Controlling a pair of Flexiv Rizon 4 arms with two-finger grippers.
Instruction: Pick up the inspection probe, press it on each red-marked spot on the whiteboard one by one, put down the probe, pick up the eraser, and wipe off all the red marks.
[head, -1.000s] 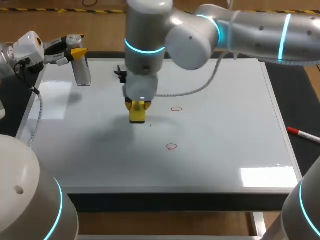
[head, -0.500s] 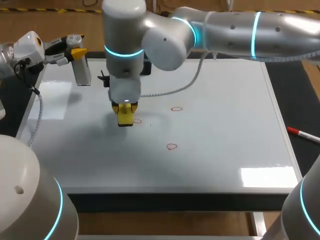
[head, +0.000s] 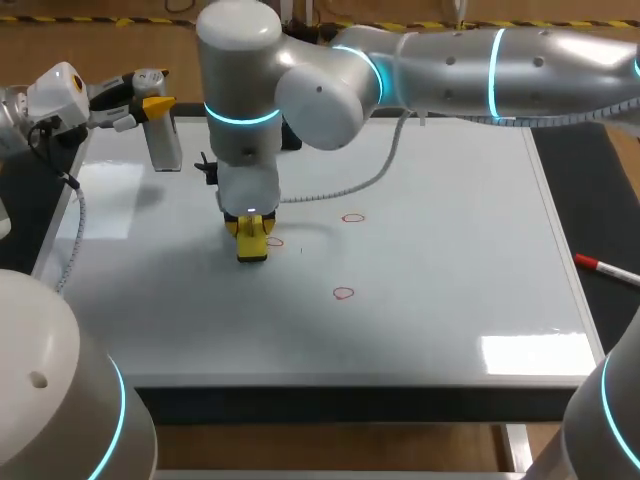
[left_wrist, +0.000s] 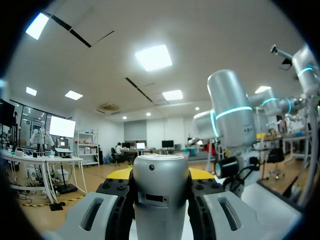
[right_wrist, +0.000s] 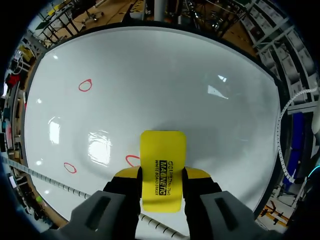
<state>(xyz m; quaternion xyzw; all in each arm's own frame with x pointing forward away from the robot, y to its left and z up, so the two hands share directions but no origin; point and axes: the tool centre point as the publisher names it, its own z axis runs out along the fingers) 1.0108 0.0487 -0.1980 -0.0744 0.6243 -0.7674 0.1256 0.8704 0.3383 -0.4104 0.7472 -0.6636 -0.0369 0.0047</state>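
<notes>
The whiteboard lies flat on the table and carries three small red rings. Two of them sit right of centre. The third red ring shows just beside the yellow eraser. My right gripper is shut on that eraser and holds it down at the board, left of the middle. From the right wrist, the eraser stands between the fingers, a red ring at its edge. My left gripper, at the board's far left corner, is shut on the grey probe.
A red-capped marker pen lies on the dark surface off the board's right edge. My right arm spans the far side of the board from right to left. Two more red rings lie ahead of and beside the eraser.
My right arm has swung left and slightly nearer with the eraser, uncovering a red ring beside it. The left arm and probe have not moved.
</notes>
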